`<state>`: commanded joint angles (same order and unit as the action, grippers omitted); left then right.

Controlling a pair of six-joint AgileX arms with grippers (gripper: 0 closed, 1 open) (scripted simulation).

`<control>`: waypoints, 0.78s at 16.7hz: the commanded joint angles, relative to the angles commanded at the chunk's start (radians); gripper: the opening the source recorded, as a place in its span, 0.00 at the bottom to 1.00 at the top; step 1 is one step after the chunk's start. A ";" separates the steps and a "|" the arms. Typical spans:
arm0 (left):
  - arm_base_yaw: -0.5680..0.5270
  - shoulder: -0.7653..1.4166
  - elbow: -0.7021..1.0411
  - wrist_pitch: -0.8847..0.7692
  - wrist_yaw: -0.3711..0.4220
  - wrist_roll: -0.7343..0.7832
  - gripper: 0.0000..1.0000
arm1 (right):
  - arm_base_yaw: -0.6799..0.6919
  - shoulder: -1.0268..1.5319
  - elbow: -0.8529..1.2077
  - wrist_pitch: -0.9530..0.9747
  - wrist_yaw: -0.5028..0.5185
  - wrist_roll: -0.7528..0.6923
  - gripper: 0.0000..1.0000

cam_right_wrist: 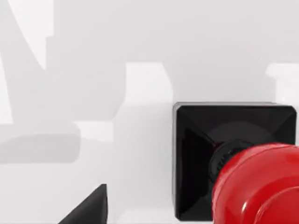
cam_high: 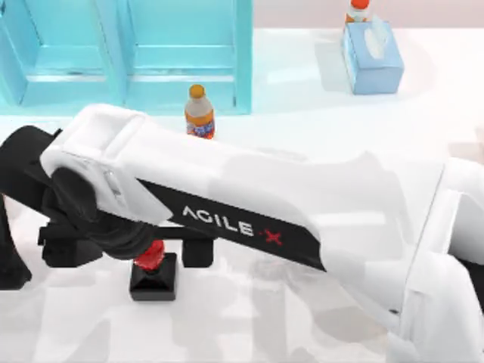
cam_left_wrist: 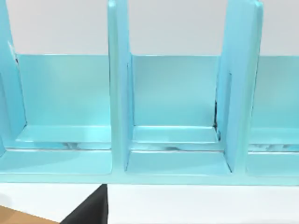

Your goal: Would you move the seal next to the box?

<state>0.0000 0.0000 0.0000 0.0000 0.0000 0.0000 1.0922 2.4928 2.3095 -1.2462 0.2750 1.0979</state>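
An orange-capped drink bottle (cam_high: 200, 112) and a turquoise divided rack (cam_high: 128, 57) stand along the table's far side, left of the light blue tissue box (cam_high: 372, 58); open white tabletop (cam_high: 302, 98) lies between bottle and box.

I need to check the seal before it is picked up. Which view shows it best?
The right wrist view: the seal is close, with its black square base and red knob clear. The top view has the seal small and partly under the right gripper. The left wrist view faces a blue rack.
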 joint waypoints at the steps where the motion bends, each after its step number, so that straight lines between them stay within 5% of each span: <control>1: 0.000 0.000 0.000 0.000 0.000 0.000 1.00 | -0.005 0.001 -0.044 0.046 -0.001 -0.005 1.00; 8: 0.000 0.000 0.000 0.000 0.000 0.000 1.00 | -0.015 0.004 -0.119 0.123 -0.002 -0.015 1.00; 13: 0.000 0.000 0.000 0.000 0.000 0.000 1.00 | -0.015 0.004 -0.119 0.123 -0.002 -0.015 0.62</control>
<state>0.0000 0.0000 0.0000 0.0000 0.0000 0.0000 1.0772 2.4973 2.1901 -1.1234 0.2731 1.0825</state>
